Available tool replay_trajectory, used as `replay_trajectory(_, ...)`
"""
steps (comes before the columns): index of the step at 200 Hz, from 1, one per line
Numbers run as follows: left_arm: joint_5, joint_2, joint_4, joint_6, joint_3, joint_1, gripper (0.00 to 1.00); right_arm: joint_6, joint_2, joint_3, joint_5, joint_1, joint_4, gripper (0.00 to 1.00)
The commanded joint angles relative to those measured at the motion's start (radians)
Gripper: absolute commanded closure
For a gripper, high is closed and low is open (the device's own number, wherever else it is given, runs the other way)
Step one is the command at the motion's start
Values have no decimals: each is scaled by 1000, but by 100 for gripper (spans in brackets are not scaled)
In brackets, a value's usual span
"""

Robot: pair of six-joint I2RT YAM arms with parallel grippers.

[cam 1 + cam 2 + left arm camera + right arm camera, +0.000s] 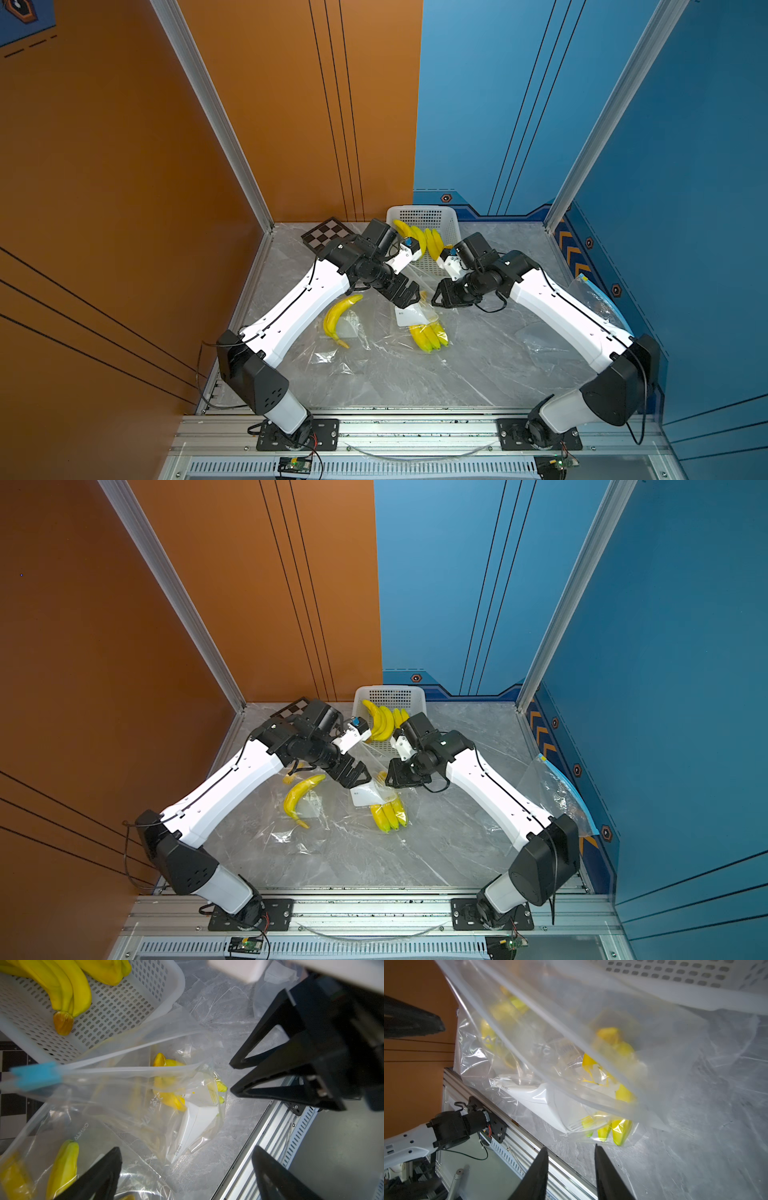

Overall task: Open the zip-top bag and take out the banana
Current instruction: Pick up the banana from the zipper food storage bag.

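Fingers (pixel 104 1172) of left gripper (pixel 187 1149) spread wide; right gripper (pixel 571 1147) half-open, both empty.

Clear zip-top bag (pixel 124 1088), mouth parted, lies on the table (pixel 415 382) holding a yellow banana bunch (pixel 428 337).

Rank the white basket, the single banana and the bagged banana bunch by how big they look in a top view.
1. White basket, clearly largest, though partly hidden.
2. Single banana and banana bunch: too alike to rank; a white card covers part of the bunch.
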Motion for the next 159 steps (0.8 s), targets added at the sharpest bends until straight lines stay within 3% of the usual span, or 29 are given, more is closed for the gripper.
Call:
replay_trajectory(1,32,-100,5,-86,-77,51,2,14,-97,-5,56,-78,37,47)
replay_trajectory(38,85,-156,36,-127,-173,81,2,-138,-46,45,16,-151,35,41)
replay_trajectory(57,93,-157,35,-132,-183,84,2,-232,9,85,-27,-123,33,40)
replay_trajectory(87,116,-148,36,-153,-182,87,2,-386,81,131,10,-50,30,34)
replay_trajectory(137,160,-187,47,-262,-201,93,2,-436,183,209,28,-35,16,35)
replay_trajectory(159,167,-206,49,-305,-216,104,2,-437,210,209,66,-33,11,41)
